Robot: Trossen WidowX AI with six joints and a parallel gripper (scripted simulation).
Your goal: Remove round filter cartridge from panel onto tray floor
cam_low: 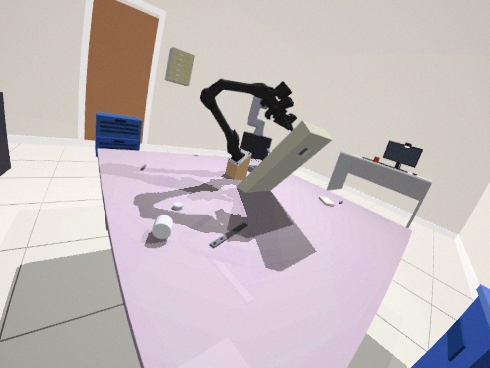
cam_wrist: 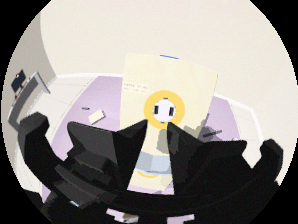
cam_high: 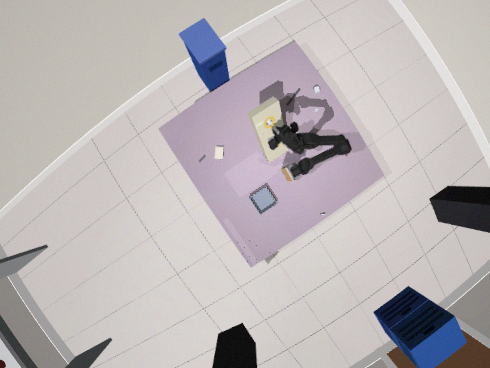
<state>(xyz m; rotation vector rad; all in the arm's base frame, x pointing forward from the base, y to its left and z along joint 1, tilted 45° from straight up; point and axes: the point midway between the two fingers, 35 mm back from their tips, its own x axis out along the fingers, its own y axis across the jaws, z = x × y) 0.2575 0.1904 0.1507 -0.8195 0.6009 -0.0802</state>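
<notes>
The cartridge (cam_wrist: 164, 111) sits flush in the panel (cam_wrist: 193, 76), a round white face with a yellow ring and two dark slots, near the centre of the wrist view. The panel leans as a tilted cream slab on the table (cam_low: 300, 280). The tray (cam_high: 263, 199) lies lower in the top view, well apart from the panel.

I think the main risk is a bad alignment: the slots are narrow, so if the fingers come down turned or shifted, they would hit the face or the ring and not enter. Pushing then could move the panel. A pull not along the cartridge axis could jam it.

The claw (cam_wrist: 156, 145) hangs just in front of the cartridge, and I cannot tell if it touches. Its fingers are narrowed to a small gap, perhaps to match the slots, and they hold nothing.
</notes>
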